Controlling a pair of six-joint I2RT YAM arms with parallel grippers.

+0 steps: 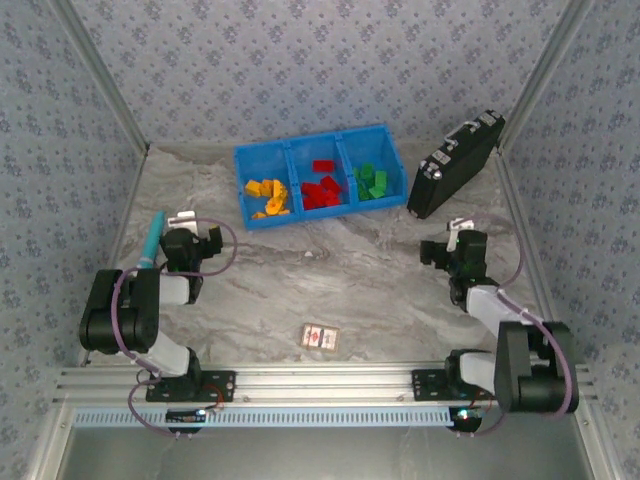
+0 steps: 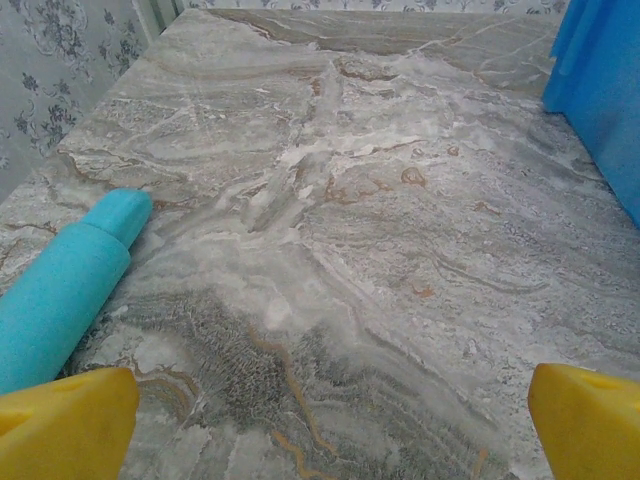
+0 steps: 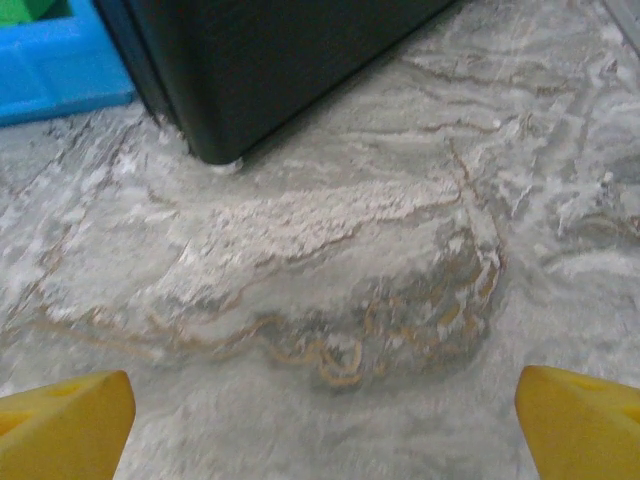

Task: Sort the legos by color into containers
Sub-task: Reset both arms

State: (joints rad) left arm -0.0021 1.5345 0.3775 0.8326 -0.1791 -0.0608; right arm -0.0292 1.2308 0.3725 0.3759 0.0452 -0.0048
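In tray [image 1: 310,139] at upper centre: legos [image 1: 322,192], grouped yellow, red, green along its left-right length. Lower left of it, left gripper [image 1: 183,228], spread wide and empty; lower right, right gripper [image 1: 462,235], likewise, with case [image 1: 455,165] just above. Roughly equal reach; likely nothing left to fetch.

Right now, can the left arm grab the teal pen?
Probably yes. The pen lies flat just left of the open left tool, with nothing on top of it or between them.

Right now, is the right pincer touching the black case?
Apart. The right wrist view shows bare table between the right pincer and the black case.
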